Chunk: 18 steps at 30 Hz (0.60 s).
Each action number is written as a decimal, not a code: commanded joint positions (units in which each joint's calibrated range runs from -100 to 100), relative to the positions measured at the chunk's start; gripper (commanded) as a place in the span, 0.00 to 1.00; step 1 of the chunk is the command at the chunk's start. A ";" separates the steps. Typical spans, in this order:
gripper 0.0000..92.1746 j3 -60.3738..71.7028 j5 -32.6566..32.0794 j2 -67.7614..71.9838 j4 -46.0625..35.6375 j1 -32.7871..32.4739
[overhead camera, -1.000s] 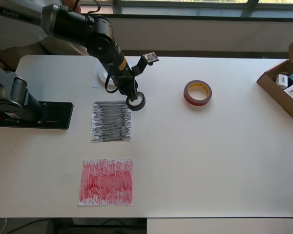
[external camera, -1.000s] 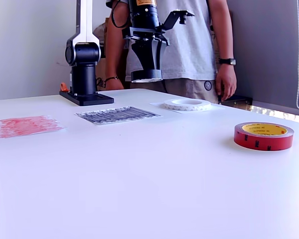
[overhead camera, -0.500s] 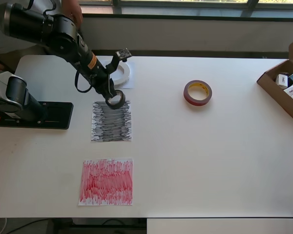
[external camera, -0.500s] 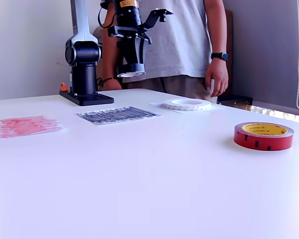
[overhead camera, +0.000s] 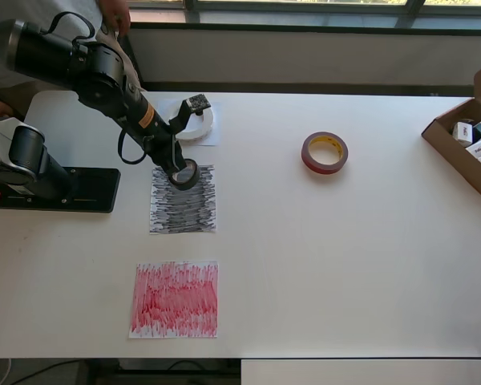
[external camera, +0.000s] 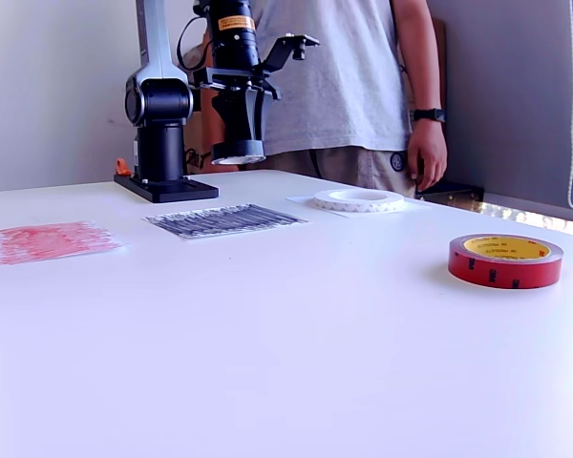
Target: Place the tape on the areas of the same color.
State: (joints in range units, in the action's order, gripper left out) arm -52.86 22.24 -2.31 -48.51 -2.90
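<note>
From the overhead view, gripper (overhead camera: 180, 172) was closed around the small black-grey roll (overhead camera: 184, 174), sitting over the upper edge of the black-grey sheet (overhead camera: 183, 200). White ring (overhead camera: 200, 122) lay on the white sheet (overhead camera: 214, 136) just above that, partly behind the arm's wrist. Dark red roll (overhead camera: 325, 152) sat alone on the table (overhead camera: 345, 265), well right of the sheets. Red sheet (overhead camera: 175, 299) was bare, below the black-grey one. Cardboard box (overhead camera: 465, 144) with small packages at the right edge

Exterior view: gripper (external camera: 237, 148) pointed straight down with the black-grey roll (external camera: 237, 153) clamped between the jaws, clear of the table, above the far end of the black-grey sheet (external camera: 224, 220). White ring (external camera: 359, 200) flat on the white sheet, red roll (external camera: 505, 260) nearer the camera on the view's right, red sheet (external camera: 46, 240) on the left. Person (external camera: 353, 86) stood behind the table
</note>
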 commanded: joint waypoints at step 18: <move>0.00 -0.25 0.35 8.02 5.02 1.47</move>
State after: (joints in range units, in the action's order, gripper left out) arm -52.86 22.77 4.99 -43.27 -2.04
